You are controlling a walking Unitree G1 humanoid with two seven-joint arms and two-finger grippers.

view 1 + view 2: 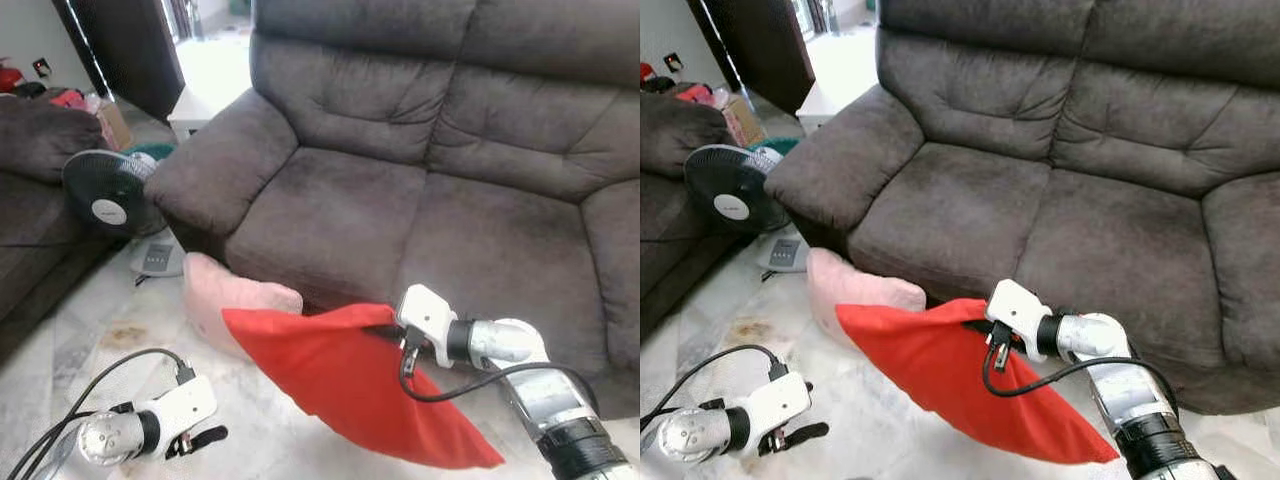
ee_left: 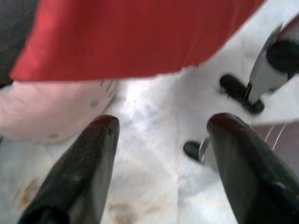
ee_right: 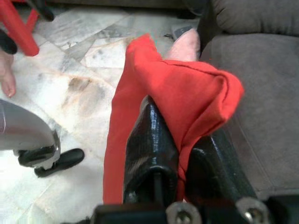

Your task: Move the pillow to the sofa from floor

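Observation:
A red pillow (image 1: 350, 385) hangs in the air in front of the dark grey sofa (image 1: 400, 210), its top edge pinched by my right gripper (image 1: 385, 330), which is shut on it. In the right wrist view the red fabric (image 3: 187, 93) is bunched between the two black fingers (image 3: 149, 144). A pink pillow (image 1: 225, 300) leans on the floor against the sofa's front, just behind the red one. My left gripper (image 1: 205, 438) is low over the marble floor at the left, open and holding nothing, with its fingers (image 2: 79, 172) spread apart.
A black fan (image 1: 108, 195) and a white remote-like device (image 1: 158, 258) sit on the floor left of the sofa's armrest (image 1: 210, 165). Another dark sofa (image 1: 30, 200) runs along the far left. A person's bare foot (image 3: 7, 74) and a red frame (image 3: 21, 28) stand nearby.

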